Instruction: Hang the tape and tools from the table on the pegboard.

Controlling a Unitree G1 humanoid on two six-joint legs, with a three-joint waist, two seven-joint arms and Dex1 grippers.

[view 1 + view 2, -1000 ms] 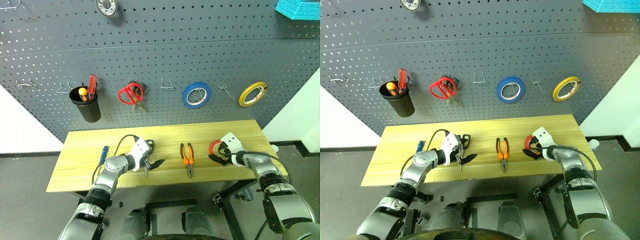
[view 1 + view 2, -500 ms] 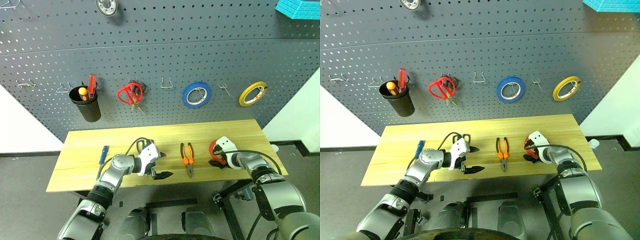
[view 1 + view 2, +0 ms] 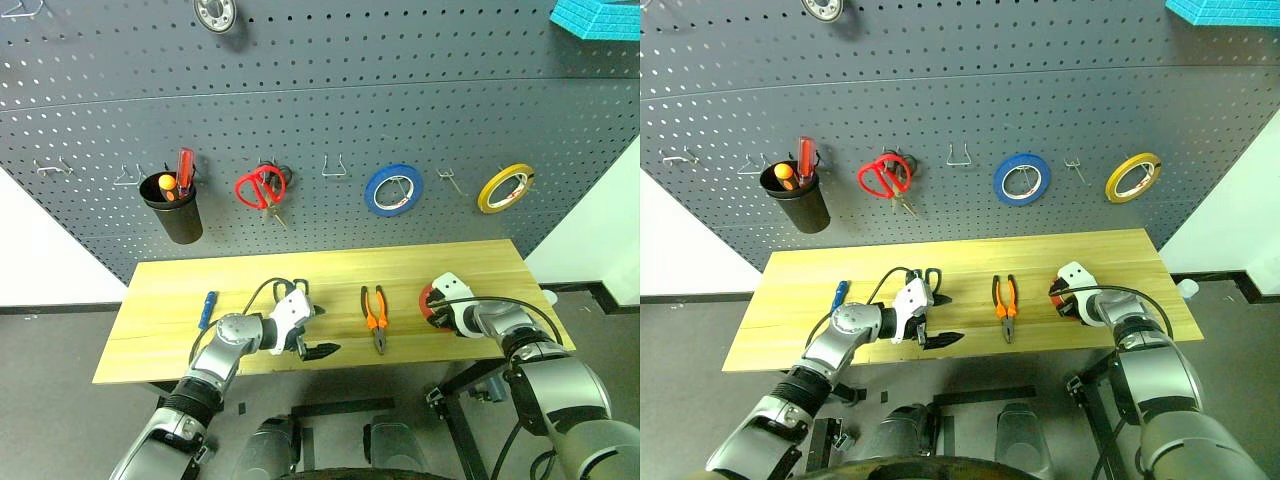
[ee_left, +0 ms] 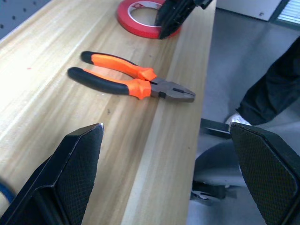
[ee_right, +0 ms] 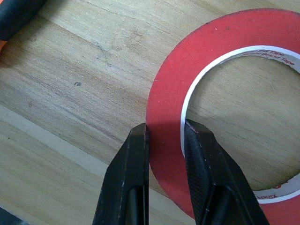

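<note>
Dark pegboard (image 3: 300,110) carries two tape rolls above the table (image 3: 170,300). Left wrist view: one pliers (image 4: 129,82), left gripper (image 4: 168,164) fingers wide apart. Right wrist view: right gripper (image 5: 166,133) clamped on one red tape (image 5: 225,51), lying flat.

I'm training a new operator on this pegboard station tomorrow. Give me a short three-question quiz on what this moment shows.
1. True or false: the right tool is shut on the rim of the red tape.
2. Which lies between the two arms on the table: A) pliers, B) blue screwdriver, C) red scissors?
3. Fill in: the left tool is ____.

Key: 1 true; 2 A; 3 open.
</note>
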